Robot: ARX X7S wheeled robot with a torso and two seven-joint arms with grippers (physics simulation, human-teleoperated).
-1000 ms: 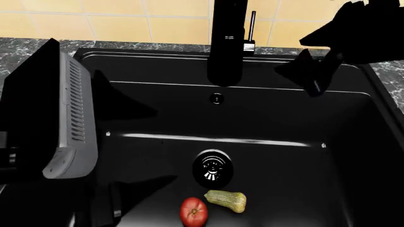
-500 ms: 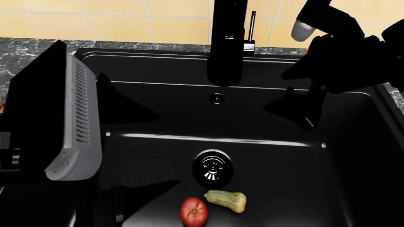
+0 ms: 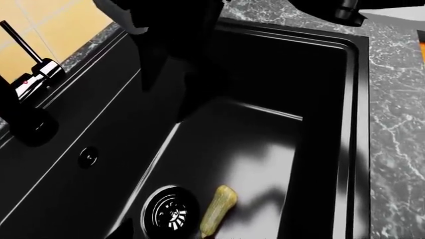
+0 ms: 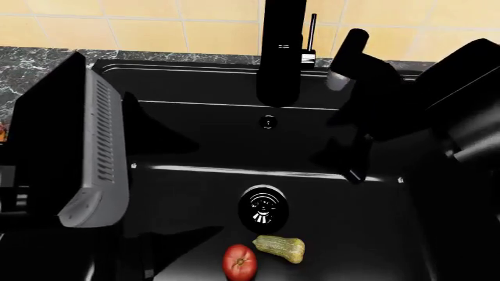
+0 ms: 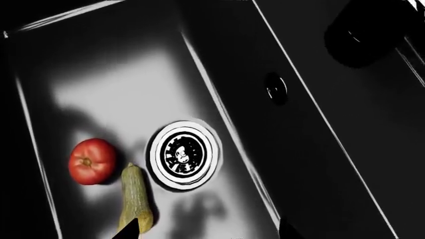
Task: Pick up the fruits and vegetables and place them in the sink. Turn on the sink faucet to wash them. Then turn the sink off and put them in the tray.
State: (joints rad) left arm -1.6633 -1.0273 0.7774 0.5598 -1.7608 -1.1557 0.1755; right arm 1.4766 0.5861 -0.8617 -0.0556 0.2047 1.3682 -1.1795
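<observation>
The red tomato (image 4: 240, 261) and the pale striped squash (image 4: 280, 248) lie side by side on the floor of the black sink (image 4: 195, 88), just in front of the round drain (image 4: 263, 209). The right wrist view shows the tomato (image 5: 91, 161), the squash (image 5: 135, 196) and the drain (image 5: 184, 154) below my right gripper (image 5: 209, 234), whose jaws stand wide apart and empty. That gripper (image 4: 352, 161) hangs over the sink's right half, right of the faucet (image 4: 281, 52) and its lever (image 4: 312, 35). My left arm (image 4: 93, 152) hovers over the sink's left side, its fingers hidden. No tray shows.
Grey marbled countertop (image 3: 398, 124) frames the sink, with yellow wall tiles (image 4: 156, 23) behind. An overflow hole (image 4: 268, 122) sits in the back wall under the spout. A small orange object (image 4: 2, 132) peeks in at the left edge.
My right arm has swung left and down from the sink's back right corner into the basin. The left arm shifted only slightly. Tomato and squash have not moved.
</observation>
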